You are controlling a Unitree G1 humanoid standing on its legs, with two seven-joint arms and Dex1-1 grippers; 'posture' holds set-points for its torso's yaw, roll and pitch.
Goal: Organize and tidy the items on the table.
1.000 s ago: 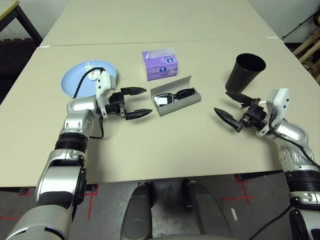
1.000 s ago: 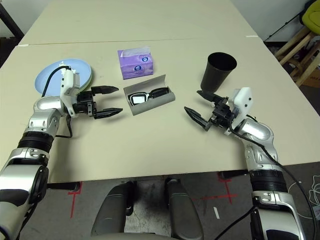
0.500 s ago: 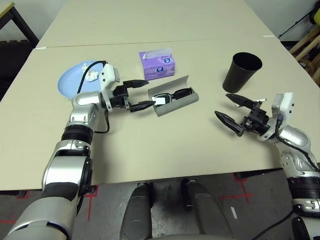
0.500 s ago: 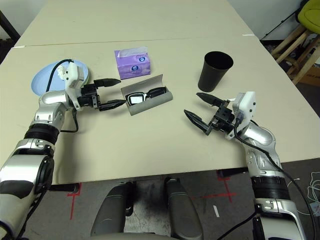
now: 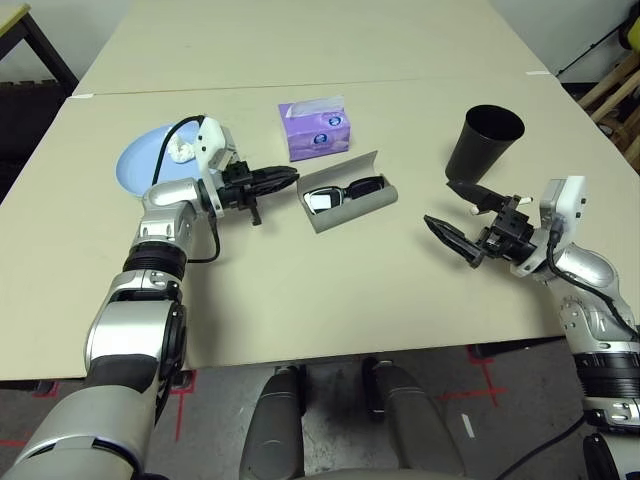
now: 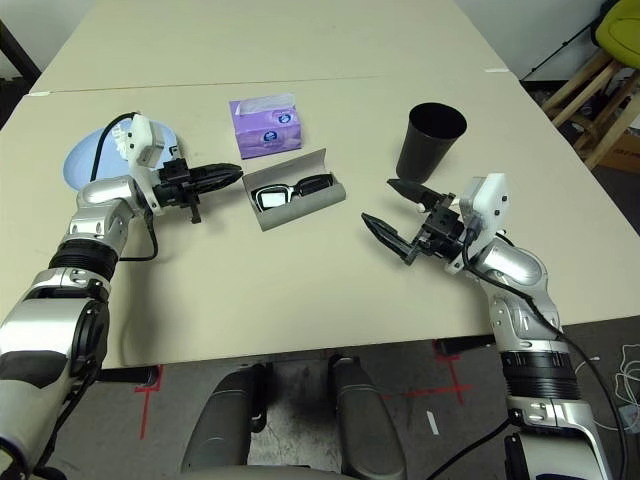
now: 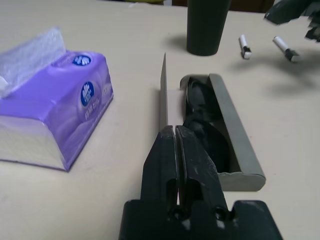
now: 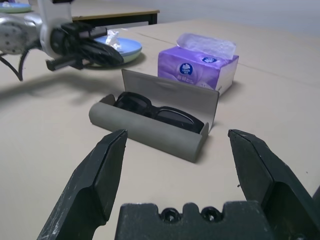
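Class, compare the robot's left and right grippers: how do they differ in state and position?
The left gripper is shut, while the right gripper is open. The left gripper is beside the glasses case; the right gripper is near the black cup. Both have black fingers and hold nothing.

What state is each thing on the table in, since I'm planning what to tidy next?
Glasses case: open, lid raised.
Sunglasses: inside the case, not worn or held.
Tissue box: upright, a tissue sticking out.
Tissue wad: crumpled, on the plates.
Plates: stacked.
Tapered cup: standing upright.
Left pincer: shut, empty.
Right pincer: open, empty.
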